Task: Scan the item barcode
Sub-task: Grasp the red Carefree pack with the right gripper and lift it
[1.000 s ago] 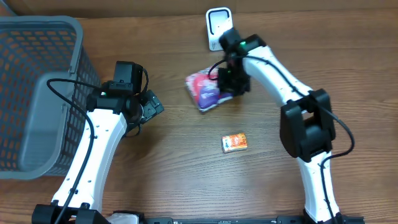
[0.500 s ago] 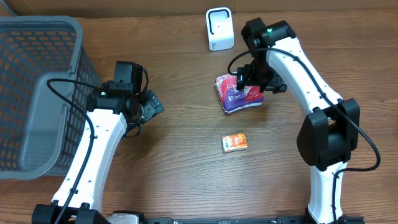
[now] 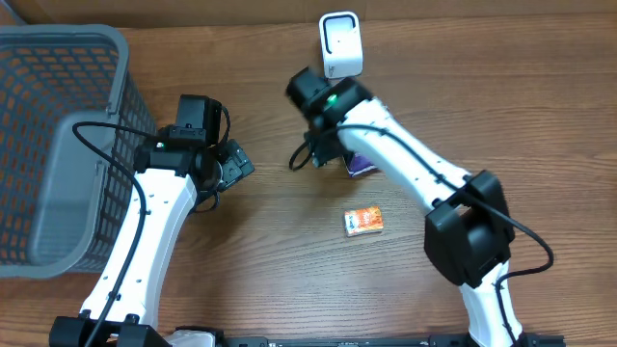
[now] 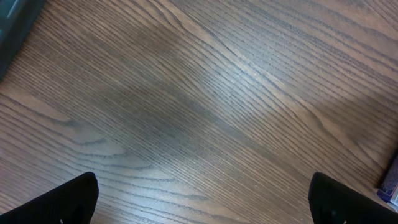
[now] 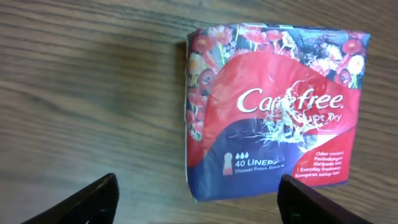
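Lying flat on the table point(image 5: 74, 74) before the right gripper point(image 5: 196, 186), jaws spread and empty like the left gripper's point(image 4: 202, 180), the pack point(image 5: 273, 112) looked light, soft, slick; best pinched across its sides.

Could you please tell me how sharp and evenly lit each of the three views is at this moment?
Overhead: sharp except for the motion-blurred right arm, and evenly lit. Left wrist: a broad soft shadow crosses the table, and the fingers are dark and blurred. Right wrist: slightly soft, yet the Carefree pack is readable, with glare on its wrap.
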Tool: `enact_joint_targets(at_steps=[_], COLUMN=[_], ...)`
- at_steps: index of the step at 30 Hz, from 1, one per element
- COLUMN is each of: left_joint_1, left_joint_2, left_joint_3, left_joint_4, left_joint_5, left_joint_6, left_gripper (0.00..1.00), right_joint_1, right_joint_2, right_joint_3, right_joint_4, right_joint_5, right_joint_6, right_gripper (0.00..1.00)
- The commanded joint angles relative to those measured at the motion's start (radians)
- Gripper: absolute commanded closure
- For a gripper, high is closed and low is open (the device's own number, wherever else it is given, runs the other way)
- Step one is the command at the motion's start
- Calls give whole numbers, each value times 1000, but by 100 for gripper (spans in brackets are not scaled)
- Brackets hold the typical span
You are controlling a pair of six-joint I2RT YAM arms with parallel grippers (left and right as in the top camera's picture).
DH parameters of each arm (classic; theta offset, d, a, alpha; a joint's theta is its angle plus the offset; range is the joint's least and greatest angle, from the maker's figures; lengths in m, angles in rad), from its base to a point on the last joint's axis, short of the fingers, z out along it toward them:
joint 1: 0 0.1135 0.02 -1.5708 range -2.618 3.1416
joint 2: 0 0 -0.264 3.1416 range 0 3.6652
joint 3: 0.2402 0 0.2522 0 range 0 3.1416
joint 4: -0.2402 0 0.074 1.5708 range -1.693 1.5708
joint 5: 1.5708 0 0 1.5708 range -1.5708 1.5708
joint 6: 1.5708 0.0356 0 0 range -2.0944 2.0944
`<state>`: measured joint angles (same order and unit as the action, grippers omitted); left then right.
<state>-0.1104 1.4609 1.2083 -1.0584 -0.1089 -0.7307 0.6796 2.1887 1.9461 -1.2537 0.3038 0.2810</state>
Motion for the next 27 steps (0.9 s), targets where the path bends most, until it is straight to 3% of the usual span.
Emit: enact_joint_targets(at_steps=[1, 5, 11, 17, 25, 27], left_joint_1=[-1, -1, -1, -1, -1, -1], left_joint_2=[4, 4, 4, 4, 4, 4], left_joint_3=[0, 0, 0, 0, 0, 0], left_joint_4=[0, 0, 0, 0, 0, 0], left_joint_5=[2, 2, 2, 2, 2, 2], left_joint_6=[-10, -10, -10, -10, -10, -10], left_gripper=[0, 0, 0, 0, 0, 0], right_joint_1=[-1, -1, 0, 0, -2, -4], right_joint_2=[39, 69, 104, 114, 109, 109], right_joint_3=[-32, -65, -83, -89, -52, -18], right_joint_4=[22, 53, 76, 78, 11, -12], right_joint_5=[161, 214, 272, 285, 280, 271], right_joint_6=[38, 68, 119, 143, 203, 203], right_gripper=[21, 25, 44, 53, 94, 96])
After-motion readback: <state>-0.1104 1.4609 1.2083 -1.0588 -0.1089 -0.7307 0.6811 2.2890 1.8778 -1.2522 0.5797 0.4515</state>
